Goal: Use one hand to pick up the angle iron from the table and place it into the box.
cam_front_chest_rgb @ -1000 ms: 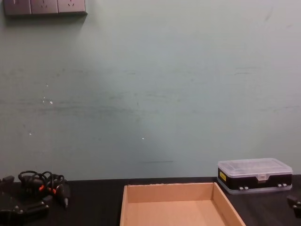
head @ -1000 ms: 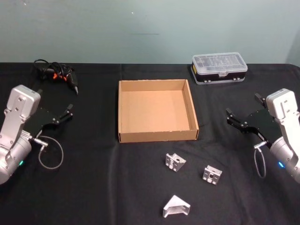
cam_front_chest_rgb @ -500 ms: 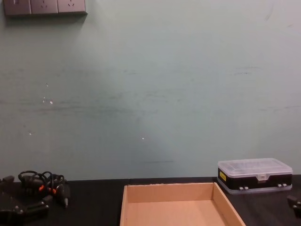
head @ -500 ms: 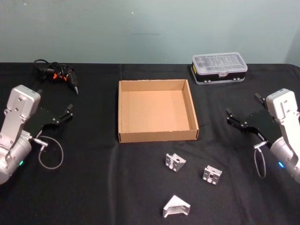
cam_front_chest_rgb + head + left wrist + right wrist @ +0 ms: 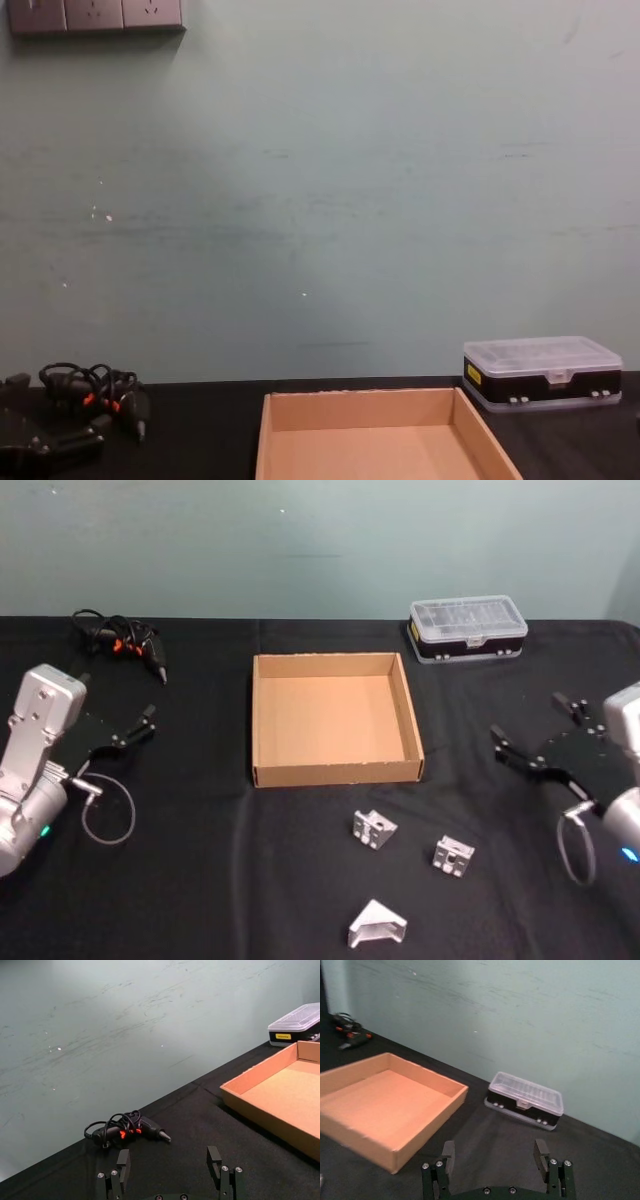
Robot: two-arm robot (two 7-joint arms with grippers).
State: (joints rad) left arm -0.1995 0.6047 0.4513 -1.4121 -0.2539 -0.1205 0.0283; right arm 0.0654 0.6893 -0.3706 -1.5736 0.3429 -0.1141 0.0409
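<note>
Three silver angle irons lie on the black table (image 5: 220,880) in front of the box: one (image 5: 374,827) nearest it, one (image 5: 453,854) to its right, one (image 5: 377,922) by the front edge. The tan cardboard box (image 5: 335,772) sits mid-table with nothing in it, and its walls show too in the chest view (image 5: 360,408) and both wrist views (image 5: 265,1120) (image 5: 432,1120). My left gripper (image 5: 118,698) (image 5: 169,1160) hovers open at the left, far from the irons. At the right my right gripper (image 5: 528,718) (image 5: 494,1152) is open, level with the box's front wall.
A clear-lidded plastic case (image 5: 467,625) (image 5: 525,1100) stands at the back right. A black glue gun with a coiled cord (image 5: 125,640) (image 5: 127,1130) lies at the back left. A pale green wall runs behind the table.
My right gripper has shifted right and toward the table's front, out of the chest view's corner. The left arm has not moved. The angle irons and box have not moved.
</note>
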